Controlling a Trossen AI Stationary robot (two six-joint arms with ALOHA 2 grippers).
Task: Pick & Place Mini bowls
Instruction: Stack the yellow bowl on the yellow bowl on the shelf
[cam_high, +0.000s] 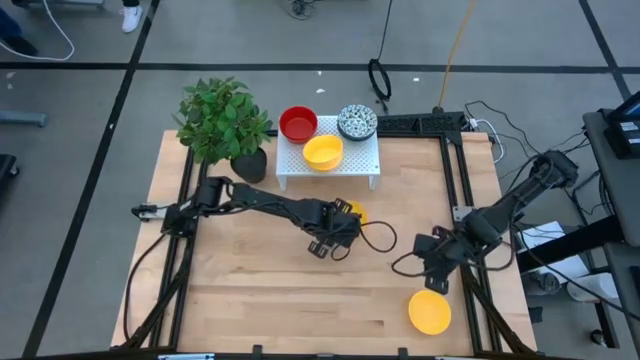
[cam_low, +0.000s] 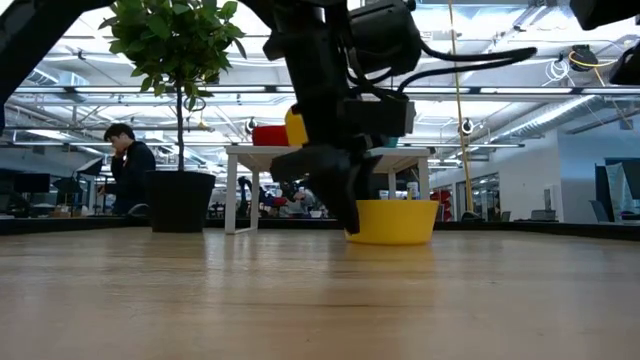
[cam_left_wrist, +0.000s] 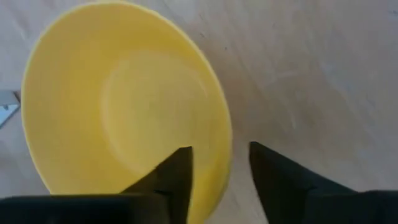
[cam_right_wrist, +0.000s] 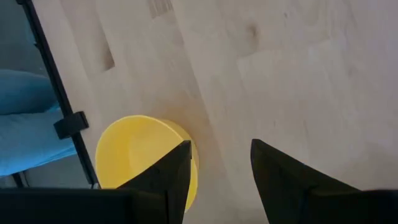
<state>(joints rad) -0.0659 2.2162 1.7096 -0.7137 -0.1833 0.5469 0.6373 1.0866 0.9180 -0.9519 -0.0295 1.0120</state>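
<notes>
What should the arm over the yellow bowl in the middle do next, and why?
Probably close. The left gripper is open, with one finger inside the yellow bowl and the other outside its rim, so pinching should grab it.

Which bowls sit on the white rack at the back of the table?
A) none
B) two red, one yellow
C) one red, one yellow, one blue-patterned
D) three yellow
C: the high view shows a red bowl, a yellow bowl and a blue-patterned bowl on the white rack.
</notes>
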